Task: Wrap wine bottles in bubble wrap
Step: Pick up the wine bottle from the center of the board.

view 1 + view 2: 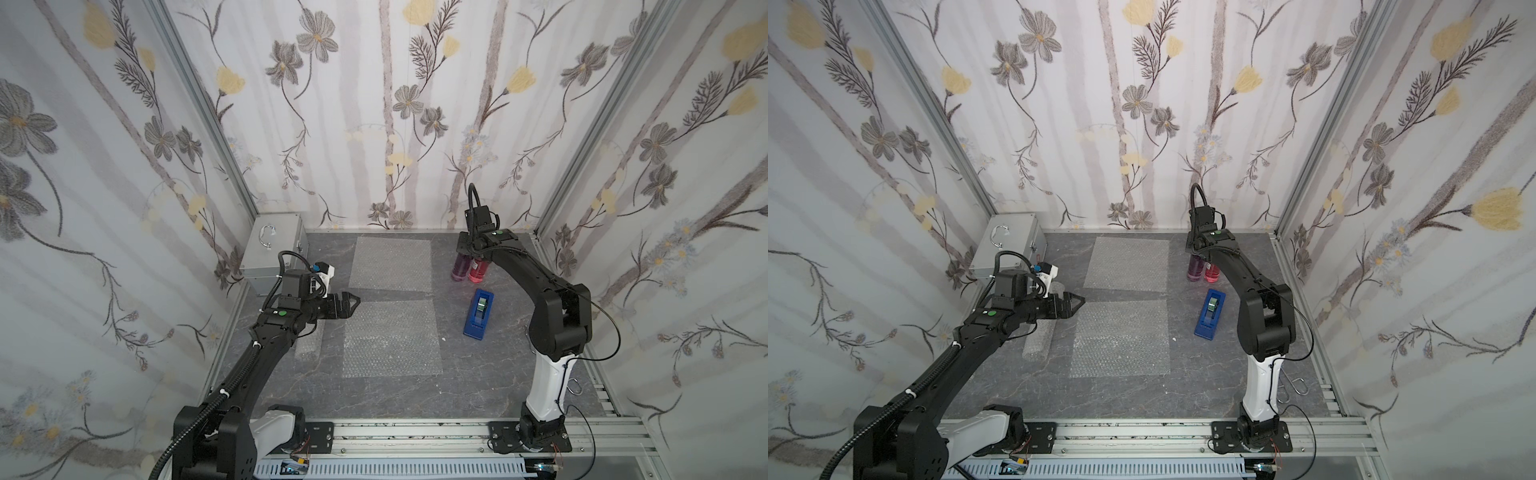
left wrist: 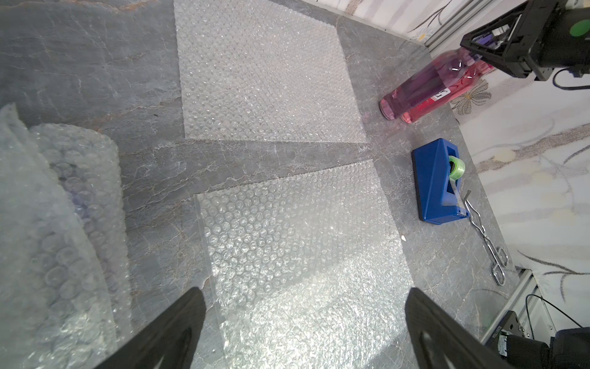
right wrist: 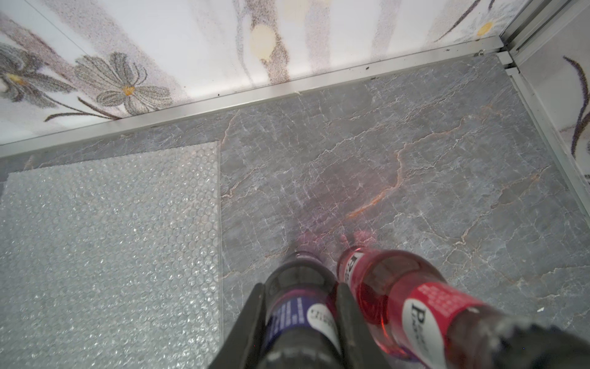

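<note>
The right pincer (image 3: 301, 297) is drawn in narrow about the upper part of the purple bottle (image 3: 297, 271), with a finger against the glass on each side; one finger is wedged between it and the red-pink bottle (image 3: 392, 287) just beside it. Both bottles stand upright at the far right of the desk (image 1: 478, 374). Glass full of liquid will likely be heavy for its size, rigid, slick and breakable; a hold high on the body seems sound, but the lift should go straight up, lest the neighbour be tipped. The far sheet (image 1: 390, 264) of bubble wrap lies flat just beside the bottles; the near sheet (image 1: 392, 338) lies apart from it toward the front; both look light, limp and apt to slide. The left pincer (image 1: 353, 305) hangs empty, its jaws spread wide, by the near sheet's left edge; under its arm lies a rolled bundle (image 1: 1040, 336) of wrap with a purplish tint inside, probably a bottle already wrapped. A blue tape dispenser (image 1: 478, 313) sits near the bottles; a metal case (image 1: 272, 253) stands in the far left corner; slim tongs (image 2: 485, 242) lie by the right edge. The desk is grey, marbled and smooth; flowered walls (image 1: 374, 124) close three sides.
</note>
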You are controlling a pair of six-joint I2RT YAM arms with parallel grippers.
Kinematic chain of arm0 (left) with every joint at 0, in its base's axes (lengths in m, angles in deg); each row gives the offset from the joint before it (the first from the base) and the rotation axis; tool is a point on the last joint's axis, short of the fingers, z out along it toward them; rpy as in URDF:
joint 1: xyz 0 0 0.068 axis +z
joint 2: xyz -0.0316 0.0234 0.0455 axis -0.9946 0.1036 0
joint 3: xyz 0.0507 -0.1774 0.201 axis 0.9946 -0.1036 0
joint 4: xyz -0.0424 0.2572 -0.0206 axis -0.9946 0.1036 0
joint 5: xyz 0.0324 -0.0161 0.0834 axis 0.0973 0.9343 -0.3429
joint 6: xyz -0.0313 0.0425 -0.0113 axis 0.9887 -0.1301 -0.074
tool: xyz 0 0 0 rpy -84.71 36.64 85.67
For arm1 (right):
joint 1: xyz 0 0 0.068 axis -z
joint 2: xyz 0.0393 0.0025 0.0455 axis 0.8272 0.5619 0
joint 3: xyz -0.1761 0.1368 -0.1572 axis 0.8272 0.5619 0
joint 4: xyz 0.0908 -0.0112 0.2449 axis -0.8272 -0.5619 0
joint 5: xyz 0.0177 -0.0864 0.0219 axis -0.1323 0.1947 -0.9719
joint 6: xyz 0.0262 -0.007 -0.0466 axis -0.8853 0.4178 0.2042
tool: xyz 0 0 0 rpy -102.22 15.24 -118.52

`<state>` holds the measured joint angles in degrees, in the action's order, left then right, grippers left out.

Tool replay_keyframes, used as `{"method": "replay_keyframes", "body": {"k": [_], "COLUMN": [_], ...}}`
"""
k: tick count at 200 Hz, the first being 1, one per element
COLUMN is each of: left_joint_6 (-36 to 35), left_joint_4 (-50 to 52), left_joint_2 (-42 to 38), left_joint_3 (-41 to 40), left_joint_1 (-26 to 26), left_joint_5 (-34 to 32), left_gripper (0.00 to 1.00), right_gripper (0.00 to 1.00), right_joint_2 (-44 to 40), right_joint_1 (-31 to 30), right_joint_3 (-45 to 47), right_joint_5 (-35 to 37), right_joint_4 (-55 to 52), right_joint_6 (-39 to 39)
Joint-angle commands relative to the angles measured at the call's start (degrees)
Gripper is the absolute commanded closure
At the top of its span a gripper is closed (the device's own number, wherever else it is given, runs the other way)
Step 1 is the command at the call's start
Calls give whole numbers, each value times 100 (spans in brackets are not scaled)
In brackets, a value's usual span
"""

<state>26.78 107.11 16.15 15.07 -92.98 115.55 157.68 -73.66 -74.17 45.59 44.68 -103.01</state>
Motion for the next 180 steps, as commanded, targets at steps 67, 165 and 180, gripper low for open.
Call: {"method": "replay_keyframes", "body": {"k": [67, 165, 180], "left_joint_6": [755, 1395, 1387], "left_joint_4": [2097, 1371, 1363], "left_joint_2": [721, 1944, 2123], "left_joint_3": [522, 276, 335], "left_joint_1": [-82, -168, -194], "left_joint_5": [20, -215, -275], "left_gripper": [16, 32, 35], "right_gripper": [100, 100, 100], "right_joint_2": [-1580, -2082, -1854], "right_joint_1": [-464, -1804, -1966], "right_joint_3": [-447, 1826, 1737], "right_joint_5": [-2083, -4490, -4762], "right_joint_4": [-1491, -196, -170], "right_joint_6": [231, -624, -600]}}
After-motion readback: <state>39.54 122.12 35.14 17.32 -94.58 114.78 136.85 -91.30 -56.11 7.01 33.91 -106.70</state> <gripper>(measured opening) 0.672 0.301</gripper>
